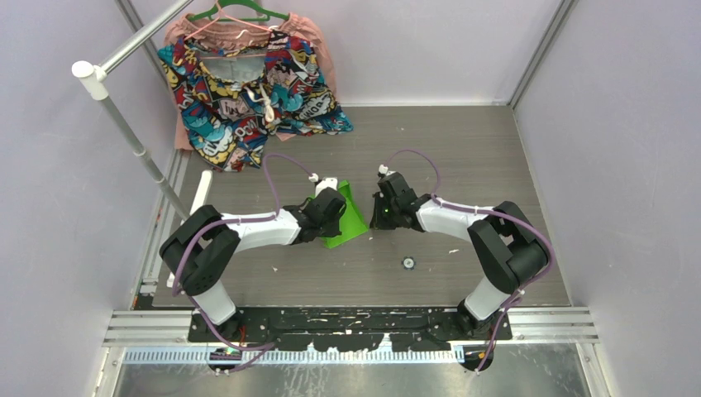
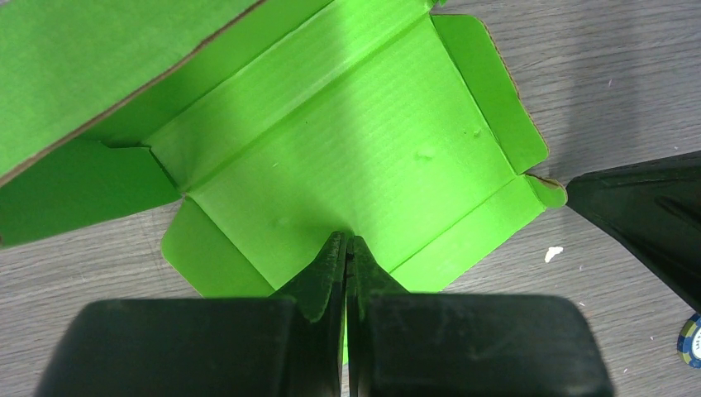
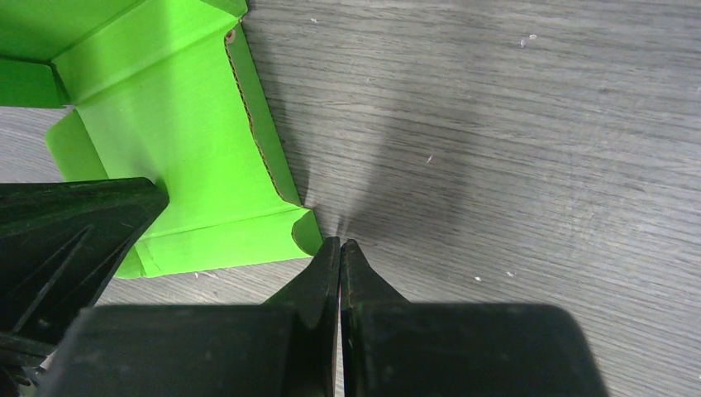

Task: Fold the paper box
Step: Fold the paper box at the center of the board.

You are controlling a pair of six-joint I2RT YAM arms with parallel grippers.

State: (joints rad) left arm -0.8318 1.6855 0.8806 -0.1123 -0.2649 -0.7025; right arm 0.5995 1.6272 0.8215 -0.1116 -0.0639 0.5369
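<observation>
The paper box [image 1: 353, 223] is a lime-green die-cut sheet lying mostly flat on the grey table, with one panel raised at its far left. In the left wrist view the sheet [image 2: 355, 141] fills the middle, creases and side flaps showing. My left gripper [image 2: 347, 240] is shut, its tips resting on the sheet's middle panel; from above it [image 1: 335, 203] sits over the sheet. My right gripper [image 3: 340, 242] is shut and empty, its tips on the table just beside the sheet's [image 3: 182, 149] near corner tab. From above the right gripper [image 1: 382, 211] is right of the sheet.
A colourful patterned garment [image 1: 248, 83] hangs on a pink hanger at the back left, by a white rail pole [image 1: 132, 132]. A small round disc [image 1: 407, 263] lies near the front. Walls close in on both sides.
</observation>
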